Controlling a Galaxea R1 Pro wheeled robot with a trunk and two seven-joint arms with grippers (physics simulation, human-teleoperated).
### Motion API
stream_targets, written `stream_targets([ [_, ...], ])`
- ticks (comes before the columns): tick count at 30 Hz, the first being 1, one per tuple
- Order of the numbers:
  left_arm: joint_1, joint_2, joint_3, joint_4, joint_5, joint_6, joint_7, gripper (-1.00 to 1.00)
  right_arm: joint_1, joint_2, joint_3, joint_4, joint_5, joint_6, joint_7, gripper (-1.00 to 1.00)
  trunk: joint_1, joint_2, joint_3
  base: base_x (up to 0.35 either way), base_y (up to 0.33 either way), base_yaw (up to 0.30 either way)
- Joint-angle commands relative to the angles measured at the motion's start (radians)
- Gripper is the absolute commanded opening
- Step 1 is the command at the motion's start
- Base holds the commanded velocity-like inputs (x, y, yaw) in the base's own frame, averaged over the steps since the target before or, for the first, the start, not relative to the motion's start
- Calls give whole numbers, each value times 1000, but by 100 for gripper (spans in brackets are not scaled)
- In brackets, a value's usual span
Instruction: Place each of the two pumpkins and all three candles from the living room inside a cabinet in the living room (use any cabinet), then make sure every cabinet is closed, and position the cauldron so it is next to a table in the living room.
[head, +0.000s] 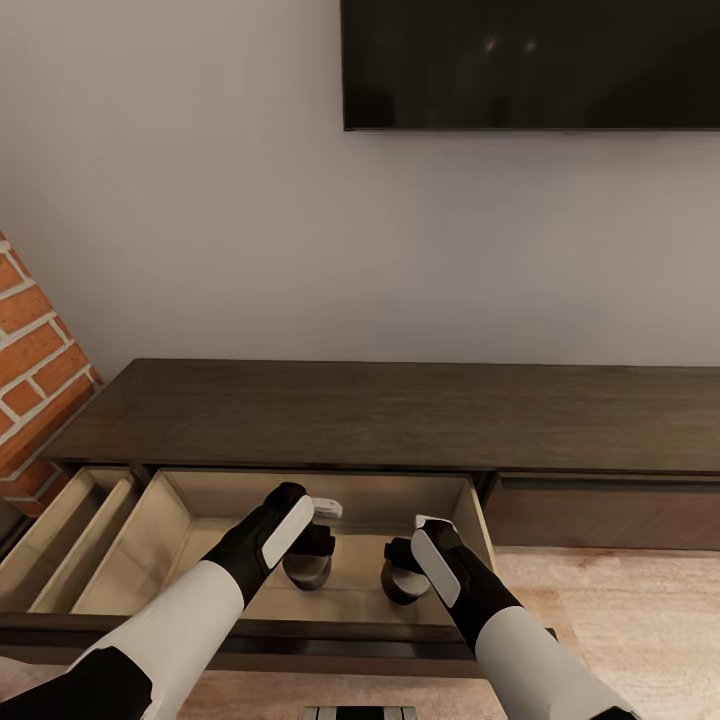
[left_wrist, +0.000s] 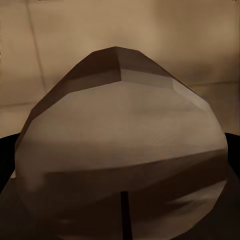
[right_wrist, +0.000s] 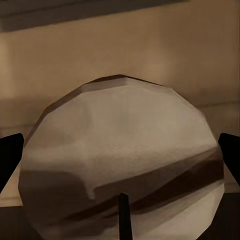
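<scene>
The dark-brown cabinet (head: 400, 415) runs along the wall with a wide drawer (head: 170, 520) pulled out below me. Both arms reach down into that drawer. My left gripper (head: 308, 572) is shut on a pale beige candle (left_wrist: 120, 145) with a short dark wick, its black fingers (left_wrist: 6, 160) showing at the candle's sides. Beside it, my right gripper (head: 402, 582) is shut on a second candle (right_wrist: 120, 150), flanked by its fingers (right_wrist: 10, 157). Both candles hang low over the drawer's light wooden bottom. Whether they touch it I cannot tell. Pumpkins, cauldron and table are out of view.
Left of the wide drawer, a narrower drawer (head: 70, 540) also stands open. A brick column (head: 30, 370) rises at the far left. A dark TV (head: 530, 60) hangs on the wall above. The cabinet's right front panel (head: 600, 510) is shut, with wood floor (head: 620, 620) before it.
</scene>
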Motion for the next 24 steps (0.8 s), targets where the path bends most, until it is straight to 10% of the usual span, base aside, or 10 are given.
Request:
stream_targets([
  [1, -1, 1, -4, -1, 11, -2, 10, -100, -1, -1, 4, -1, -10, 0, -10, -100, 0, 0, -1, 0, 0, 0],
  [24, -1, 2, -5, -1, 10, -29, 9, -100, -1, -1, 3, 10, 1, -46, -10, -100, 2, -2, -20, 0, 0, 0],
])
